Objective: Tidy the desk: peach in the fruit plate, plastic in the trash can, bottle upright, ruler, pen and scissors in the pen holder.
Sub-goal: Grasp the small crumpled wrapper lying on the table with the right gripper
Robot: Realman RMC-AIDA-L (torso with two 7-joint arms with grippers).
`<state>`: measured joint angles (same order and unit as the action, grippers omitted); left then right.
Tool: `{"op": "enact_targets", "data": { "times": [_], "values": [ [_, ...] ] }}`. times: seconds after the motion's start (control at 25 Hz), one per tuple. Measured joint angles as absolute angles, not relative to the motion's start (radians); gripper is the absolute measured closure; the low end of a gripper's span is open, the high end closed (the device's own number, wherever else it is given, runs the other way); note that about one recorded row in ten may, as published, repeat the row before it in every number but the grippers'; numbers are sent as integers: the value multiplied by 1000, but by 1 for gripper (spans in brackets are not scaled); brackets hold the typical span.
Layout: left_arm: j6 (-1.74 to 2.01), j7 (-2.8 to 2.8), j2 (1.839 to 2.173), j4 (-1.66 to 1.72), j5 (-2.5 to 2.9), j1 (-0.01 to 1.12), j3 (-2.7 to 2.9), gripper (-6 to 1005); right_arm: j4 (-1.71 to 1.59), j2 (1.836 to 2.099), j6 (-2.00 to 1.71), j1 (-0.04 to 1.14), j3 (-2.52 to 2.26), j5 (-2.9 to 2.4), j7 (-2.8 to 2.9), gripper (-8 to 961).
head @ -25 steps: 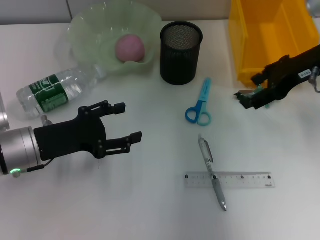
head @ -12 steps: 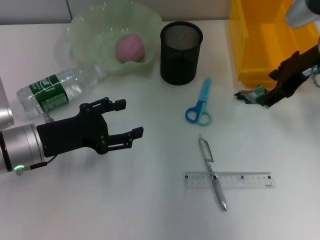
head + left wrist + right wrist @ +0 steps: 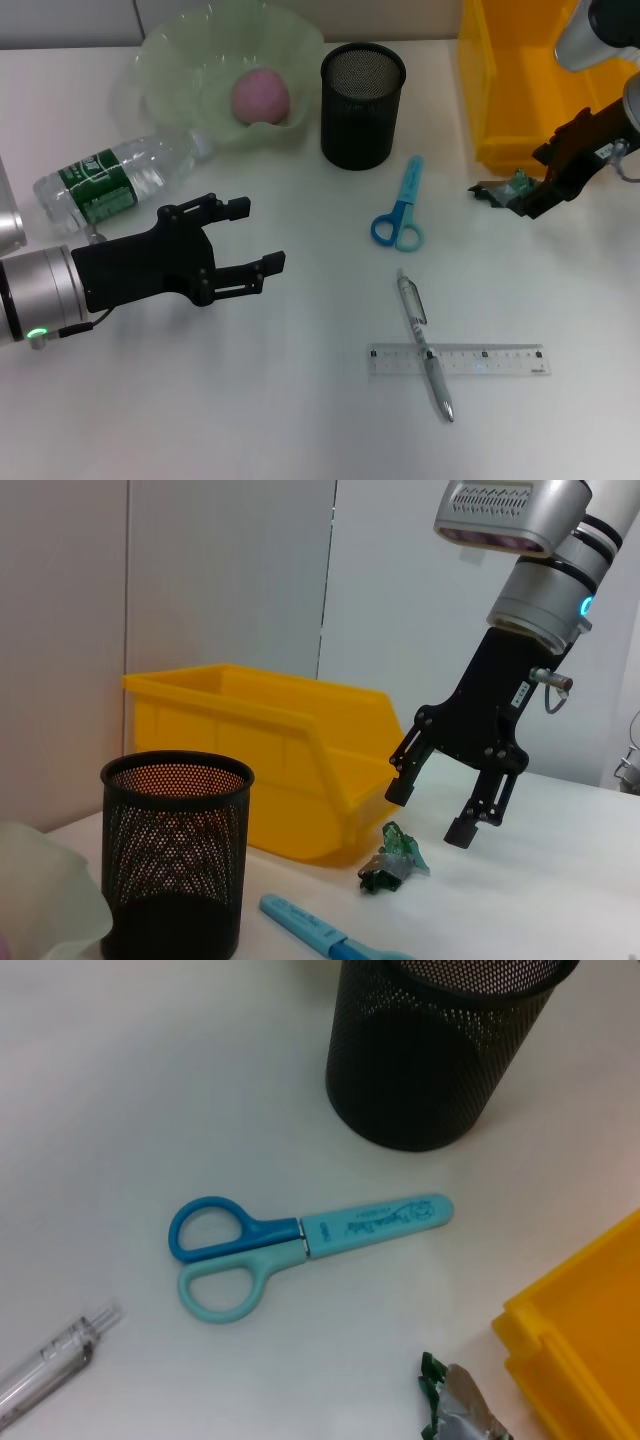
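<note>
Right gripper [image 3: 440, 810] fingers spread, empty

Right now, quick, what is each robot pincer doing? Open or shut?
Left pincer: open, holding nothing, beside the lying bottle.
Right pincer: open, empty, just above the plastic scrap.

Light is bright, even and diffuse over the white desk [image 3: 300, 420]; shadows are soft and faint, a pale grey one lying just under the left gripper [image 3: 255, 240]; the pen holder [image 3: 362, 105] casts only a weak shade at its base; the clear bottle [image 3: 115, 180] beside it shows small glints; in the right wrist view the pen holder's rim looks slightly soft.
</note>
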<state>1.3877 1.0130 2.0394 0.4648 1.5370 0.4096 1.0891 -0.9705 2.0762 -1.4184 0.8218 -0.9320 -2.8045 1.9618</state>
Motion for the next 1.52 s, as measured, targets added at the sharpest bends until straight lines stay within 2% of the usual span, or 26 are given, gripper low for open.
{"op": "enact_targets", "data": {
  "times": [1.52],
  "values": [
    [1394, 1012, 2040, 465, 1537, 405, 1088, 165, -851, 2080, -1273, 820, -1025, -2798, 1959, 282]
  ]
}}
